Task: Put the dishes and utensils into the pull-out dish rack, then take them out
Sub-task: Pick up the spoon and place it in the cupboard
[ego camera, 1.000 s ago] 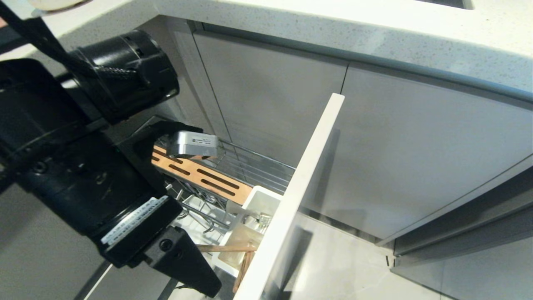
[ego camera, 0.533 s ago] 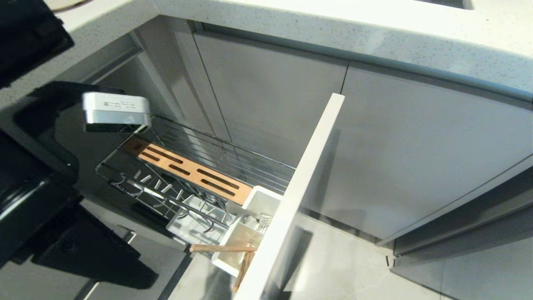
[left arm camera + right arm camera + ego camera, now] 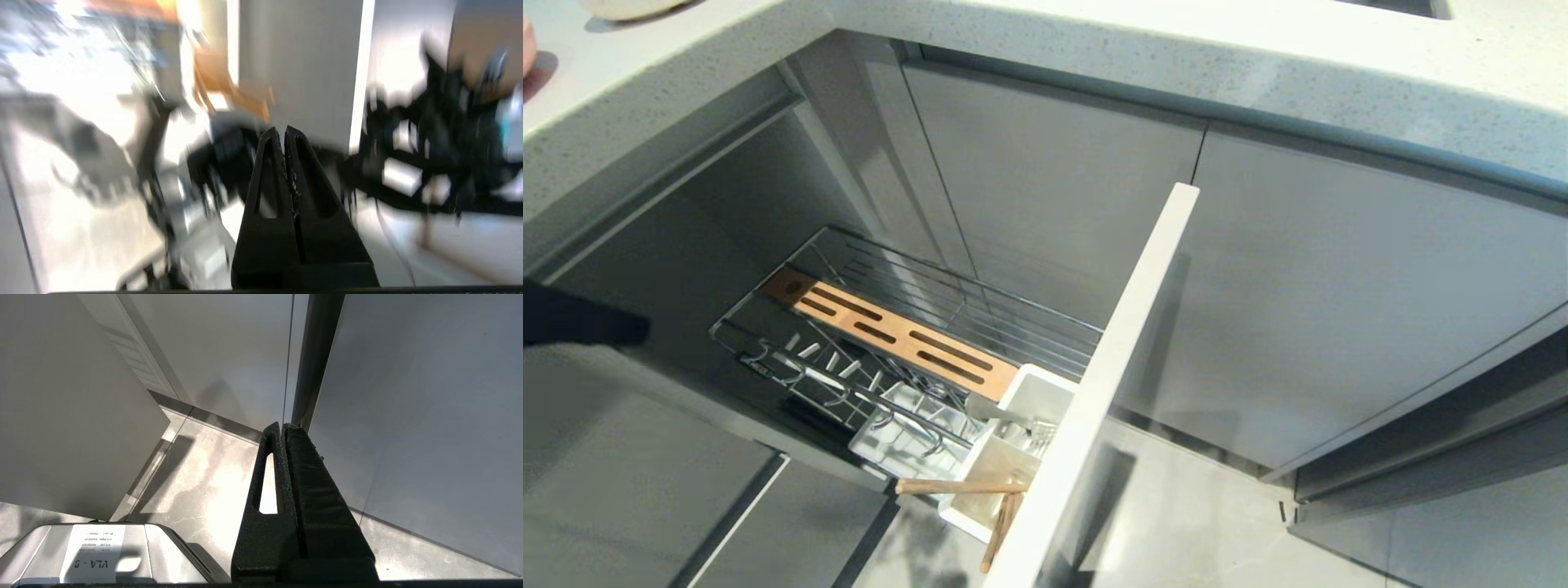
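My left gripper is pressed closed on nothing; the chopsticks jut crookedly from the caddy; a careless pinch could tip them floorward.

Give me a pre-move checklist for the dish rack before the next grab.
1. Rack pulled out: ok.
2. Chopsticks in the white caddy, ends sticking over its rim: ok.
3. Spoon lying in the caddy: ok.
4. Left tool shut and holding nothing: ok.
5. Right tool shut and holding nothing, down by the cabinet doors: ok.
6. Bowl on the countertop, only its edge in view: cannot tell.
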Available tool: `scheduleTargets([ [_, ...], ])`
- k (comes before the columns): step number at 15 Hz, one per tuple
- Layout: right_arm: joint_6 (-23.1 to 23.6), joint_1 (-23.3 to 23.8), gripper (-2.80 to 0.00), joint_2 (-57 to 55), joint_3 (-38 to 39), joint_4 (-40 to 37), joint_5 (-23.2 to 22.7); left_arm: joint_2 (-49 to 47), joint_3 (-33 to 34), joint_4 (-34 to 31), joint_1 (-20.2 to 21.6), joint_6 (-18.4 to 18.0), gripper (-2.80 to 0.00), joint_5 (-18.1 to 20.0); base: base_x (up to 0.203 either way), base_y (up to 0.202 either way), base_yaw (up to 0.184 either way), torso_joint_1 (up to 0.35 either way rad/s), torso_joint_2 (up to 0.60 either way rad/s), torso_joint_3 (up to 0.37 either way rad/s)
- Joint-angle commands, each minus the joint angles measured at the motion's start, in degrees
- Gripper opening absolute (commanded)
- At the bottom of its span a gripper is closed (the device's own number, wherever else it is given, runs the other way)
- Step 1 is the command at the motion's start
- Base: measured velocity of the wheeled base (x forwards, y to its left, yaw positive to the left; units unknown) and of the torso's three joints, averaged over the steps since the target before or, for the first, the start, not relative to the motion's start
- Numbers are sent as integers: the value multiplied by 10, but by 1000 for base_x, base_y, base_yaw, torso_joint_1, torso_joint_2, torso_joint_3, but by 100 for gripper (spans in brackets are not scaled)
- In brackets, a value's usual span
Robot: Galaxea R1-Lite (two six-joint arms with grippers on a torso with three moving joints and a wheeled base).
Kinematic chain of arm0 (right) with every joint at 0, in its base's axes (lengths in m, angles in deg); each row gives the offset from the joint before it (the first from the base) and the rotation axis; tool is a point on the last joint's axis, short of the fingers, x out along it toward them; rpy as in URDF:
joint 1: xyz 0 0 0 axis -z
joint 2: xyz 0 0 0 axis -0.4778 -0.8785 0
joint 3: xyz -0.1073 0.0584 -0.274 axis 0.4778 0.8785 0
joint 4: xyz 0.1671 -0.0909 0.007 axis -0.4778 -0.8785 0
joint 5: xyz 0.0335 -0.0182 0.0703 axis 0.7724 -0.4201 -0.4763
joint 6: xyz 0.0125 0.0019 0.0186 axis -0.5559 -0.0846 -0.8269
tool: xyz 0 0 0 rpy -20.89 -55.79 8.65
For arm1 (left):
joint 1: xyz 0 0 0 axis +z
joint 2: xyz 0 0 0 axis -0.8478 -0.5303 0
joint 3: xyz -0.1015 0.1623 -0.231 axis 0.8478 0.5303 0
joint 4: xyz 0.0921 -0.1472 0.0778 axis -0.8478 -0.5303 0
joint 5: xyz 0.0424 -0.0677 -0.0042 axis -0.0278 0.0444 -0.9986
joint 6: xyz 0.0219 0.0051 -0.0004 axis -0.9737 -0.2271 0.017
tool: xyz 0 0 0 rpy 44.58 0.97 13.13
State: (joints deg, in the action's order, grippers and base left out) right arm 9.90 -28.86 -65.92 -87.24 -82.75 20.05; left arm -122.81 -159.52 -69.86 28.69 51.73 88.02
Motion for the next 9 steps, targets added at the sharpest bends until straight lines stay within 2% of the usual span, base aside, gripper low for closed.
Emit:
scheduleTargets([
  [1, 0, 0, -280, 0, 1, 0, 0, 54, 0, 35, 69, 7, -280, 1, 0, 0, 0, 0, 0, 0],
  [4, 0, 0, -280, 0, 1, 0, 0, 103, 2, 121, 154, 46, -280, -1, 0, 0, 0, 0, 0, 0],
  [6, 0, 0, -280, 0, 1, 0, 0, 124, 2, 175, 207, 77, -280, -20, 0, 0, 0, 0, 0, 0],
  [9, 0, 0, -280, 0, 1, 0, 0, 139, 3, 263, 302, 130, -280, -120, 0, 0, 0, 0, 0, 0],
])
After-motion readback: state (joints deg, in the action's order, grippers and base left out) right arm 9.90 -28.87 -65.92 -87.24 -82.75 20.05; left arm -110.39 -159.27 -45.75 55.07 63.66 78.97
